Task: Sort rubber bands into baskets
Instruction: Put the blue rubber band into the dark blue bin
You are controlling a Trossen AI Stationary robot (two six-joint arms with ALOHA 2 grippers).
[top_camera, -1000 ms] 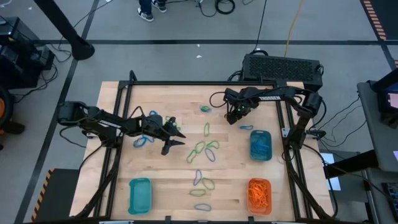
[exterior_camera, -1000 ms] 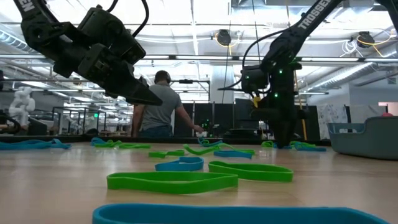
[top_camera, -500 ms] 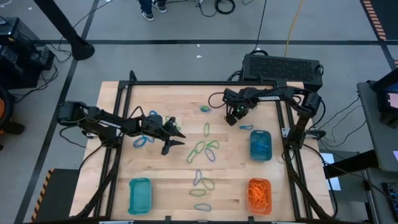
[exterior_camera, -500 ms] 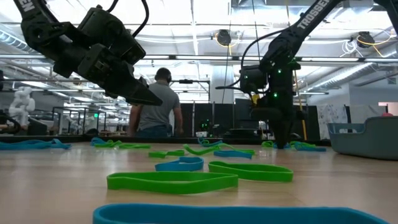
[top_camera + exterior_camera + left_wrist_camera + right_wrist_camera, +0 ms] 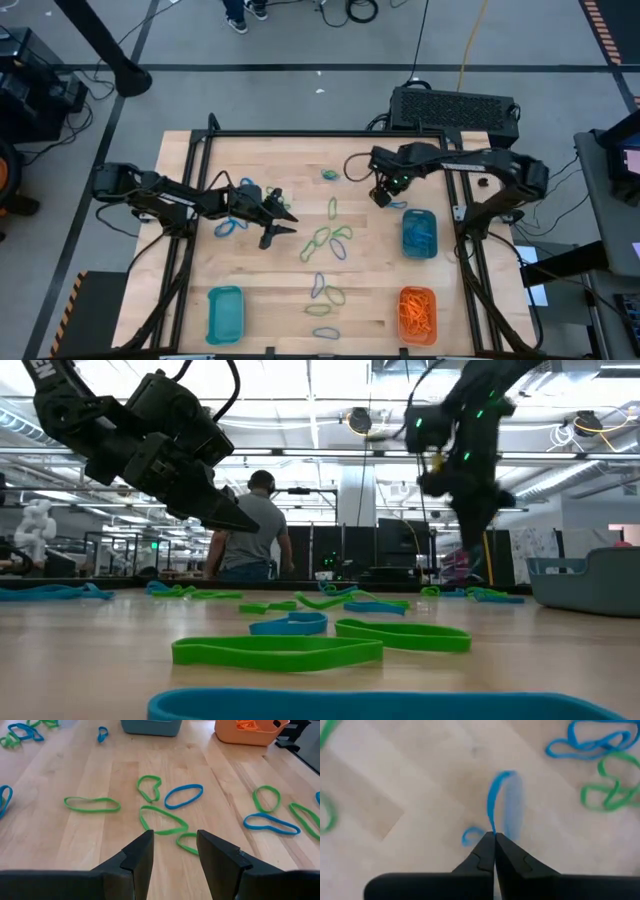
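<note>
Many green and blue rubber bands (image 5: 325,240) lie flat on the wooden table's middle. My right gripper (image 5: 381,196) hangs at the table's far right, pointing down and shut on a blue rubber band (image 5: 496,800). A teal basket (image 5: 419,232) with blue bands stands just near-right of it. An orange basket (image 5: 417,312) with orange bands and a second teal basket (image 5: 225,312) stand by the near edge. My left gripper (image 5: 175,842) waits open above the table's left-middle (image 5: 288,222), with nothing between its fingers. My right gripper pinches the blue band by one end of its loop (image 5: 493,829) between its two fingertips. The fingers come from above, pointing down. The band hangs below them, blurred; whether its lower end is clear of the table, I cannot tell.
A black frame (image 5: 300,134) borders the table. More green and blue bands lie at the far left (image 5: 245,190) and far middle (image 5: 330,175), and one blue band (image 5: 397,205) beside the right gripper. A person (image 5: 250,530) stands in the room beyond.
My right gripper has risen from the table's far right and shifted a little toward the near-right, closer to the teal basket with blue bands.
</note>
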